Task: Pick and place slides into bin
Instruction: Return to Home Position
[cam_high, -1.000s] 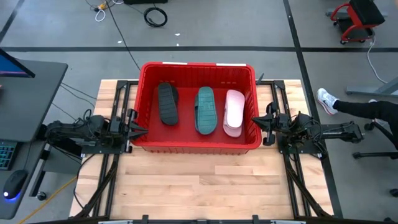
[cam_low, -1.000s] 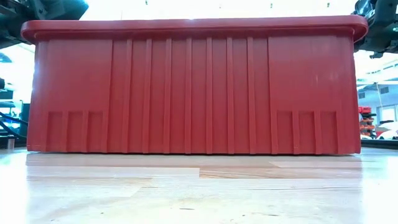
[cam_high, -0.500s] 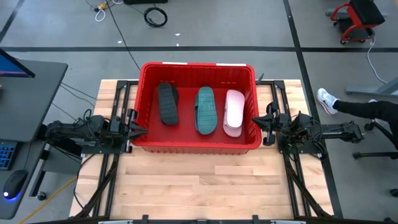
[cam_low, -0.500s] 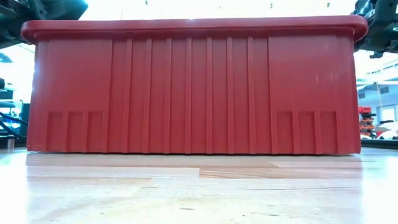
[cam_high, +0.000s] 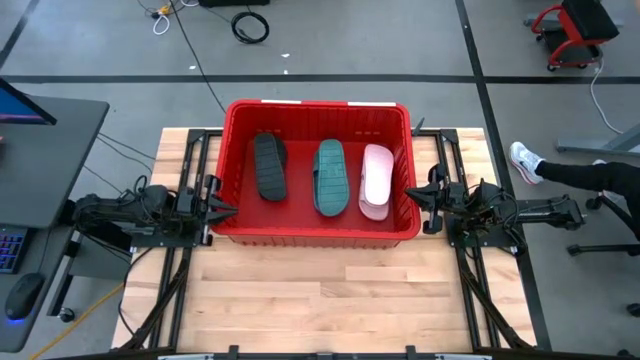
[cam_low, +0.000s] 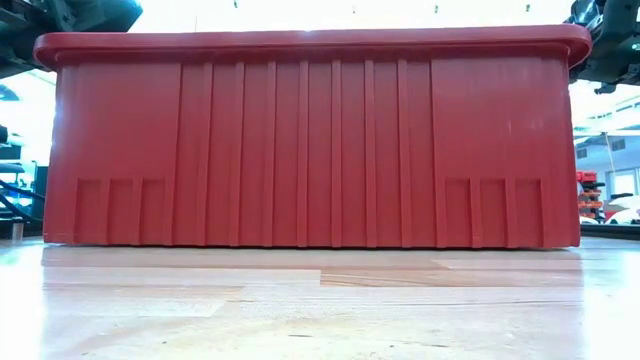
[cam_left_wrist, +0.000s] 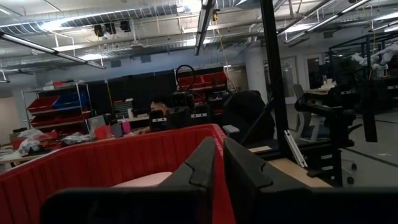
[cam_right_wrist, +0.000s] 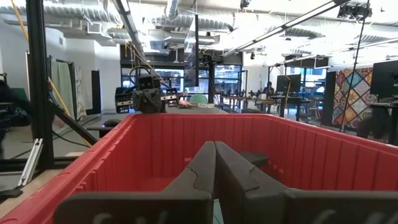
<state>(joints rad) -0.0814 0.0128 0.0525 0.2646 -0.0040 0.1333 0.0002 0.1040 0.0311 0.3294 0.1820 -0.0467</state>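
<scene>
The red bin (cam_high: 318, 108) stands on the wooden table and fills the low view (cam_low: 310, 140). Three slides lie side by side on its floor: a black one (cam_high: 269, 165), a teal one (cam_high: 330, 177) and a pale pink one (cam_high: 376, 181). My left gripper (cam_high: 222, 210) is shut and empty, level, with its tips over the bin's left rim; its wrist view (cam_left_wrist: 219, 155) shows the fingertips together. My right gripper (cam_high: 412, 194) is shut and empty with its tips just over the bin's right rim, fingertips together in its wrist view (cam_right_wrist: 215, 149).
Bare wooden table (cam_high: 320, 300) lies in front of the bin. A desk with a monitor and mouse (cam_high: 24, 295) stands off the table's left. A person's leg and white shoe (cam_high: 525, 160) show at the right, beyond the table.
</scene>
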